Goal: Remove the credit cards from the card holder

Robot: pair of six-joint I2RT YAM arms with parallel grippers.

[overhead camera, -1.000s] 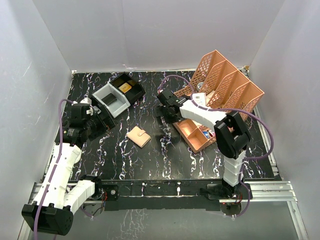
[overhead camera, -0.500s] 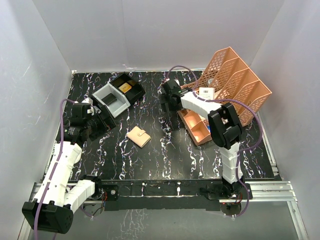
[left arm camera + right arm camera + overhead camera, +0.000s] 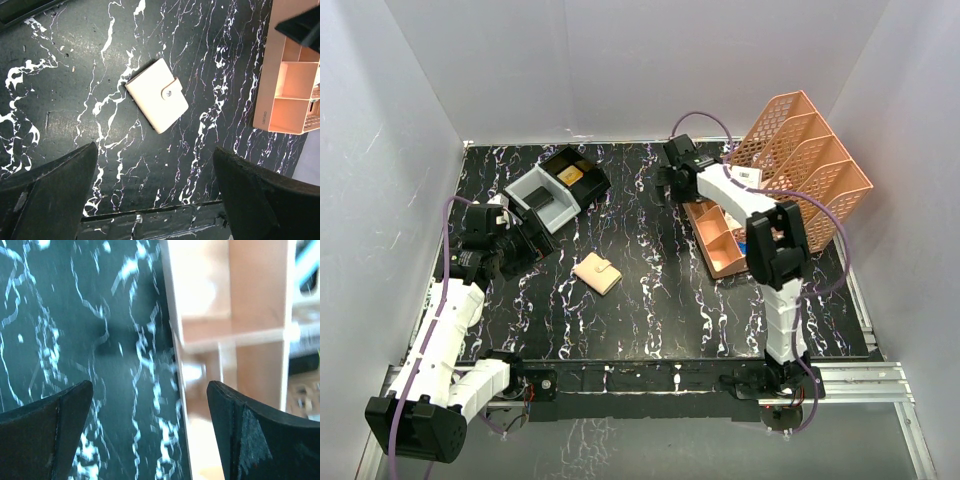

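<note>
Tan leather folding wallet (image 3: 156,95) is lying snapped shut.
Left gripper (image 3: 155,150) and right gripper (image 3: 149,385) are hovering, spread wide.

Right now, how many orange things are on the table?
1: the desk organizer at the back right, a tall file rack and flat divided tray in one piece, partly under the right arm.
</note>
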